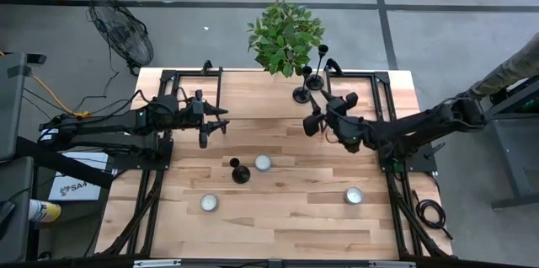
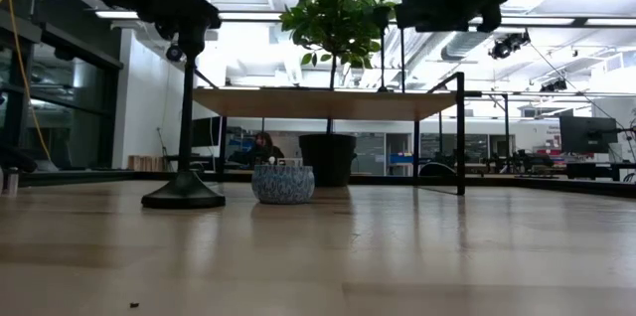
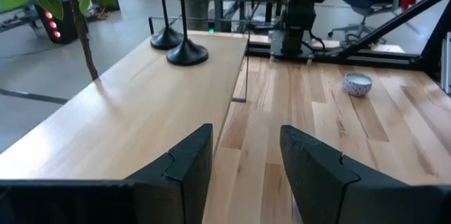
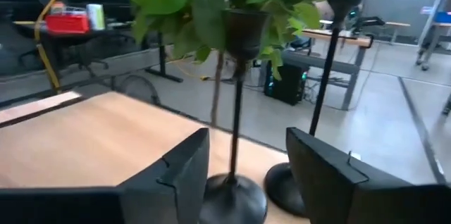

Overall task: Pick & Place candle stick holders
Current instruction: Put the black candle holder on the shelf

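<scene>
Candlestick holders at the back: two black candle stick holders stand upright side by side on the raised wooden shelf along the table's far edge, beside the potted plant. The nearer holder and the farther holder have bases close together, perhaps touching.
Third holder: a single black holder stands on the table near its middle, just beside a white candle.
Right gripper: the right gripper hovers just in front of the shelf pair. In the right wrist view its fingers stand apart with the nearer holder's thin stem rising between them, not pressed by either; nothing is gripped.
Left gripper: the left gripper waits over the left part of the table by the shelf edge. Its fingers are parted with bare wood showing between them; it holds nothing.
Other candles: one white candle lies toward the front left, another toward the front right, both well apart from the holders.
Low view: the single holder stands beside a patterned round candle.
Room: a floor fan stands behind the table's left corner.
</scene>
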Robot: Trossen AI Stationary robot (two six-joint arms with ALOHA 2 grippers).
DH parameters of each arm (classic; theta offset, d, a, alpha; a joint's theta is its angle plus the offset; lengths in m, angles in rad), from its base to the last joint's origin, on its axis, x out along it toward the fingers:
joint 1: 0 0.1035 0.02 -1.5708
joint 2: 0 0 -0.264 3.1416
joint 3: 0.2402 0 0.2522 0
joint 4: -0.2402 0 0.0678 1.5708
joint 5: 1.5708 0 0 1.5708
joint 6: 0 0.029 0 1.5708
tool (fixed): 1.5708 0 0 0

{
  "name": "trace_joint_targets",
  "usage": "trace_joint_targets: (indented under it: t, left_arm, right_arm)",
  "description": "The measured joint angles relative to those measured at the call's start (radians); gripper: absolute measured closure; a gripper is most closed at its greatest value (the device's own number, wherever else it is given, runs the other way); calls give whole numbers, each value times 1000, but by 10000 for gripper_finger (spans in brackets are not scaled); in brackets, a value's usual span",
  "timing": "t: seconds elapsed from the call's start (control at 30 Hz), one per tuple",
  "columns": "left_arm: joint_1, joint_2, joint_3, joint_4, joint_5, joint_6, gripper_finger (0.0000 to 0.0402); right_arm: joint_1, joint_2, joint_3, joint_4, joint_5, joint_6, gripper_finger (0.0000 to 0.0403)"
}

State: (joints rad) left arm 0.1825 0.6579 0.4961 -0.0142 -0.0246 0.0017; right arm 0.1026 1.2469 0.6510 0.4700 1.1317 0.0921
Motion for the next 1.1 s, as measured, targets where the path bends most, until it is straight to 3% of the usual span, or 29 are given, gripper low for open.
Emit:
trace_joint_targets:
  t: [0.23,0.47,0.9,1.1]
  left_arm:
    - [0,0,0,-99,114,-6,237]
    - [-1,7,0,-265,253,-7,237]
    - [-172,244,0,-266,210,21,237]
    - [-183,287,0,-265,168,20,237]
  right_arm:
    - [110,-57,0,-135,3,83,211]
    - [196,-60,0,-149,5,89,210]
    - [287,-60,0,-160,6,91,210]
    - [312,-60,0,-160,19,88,210]
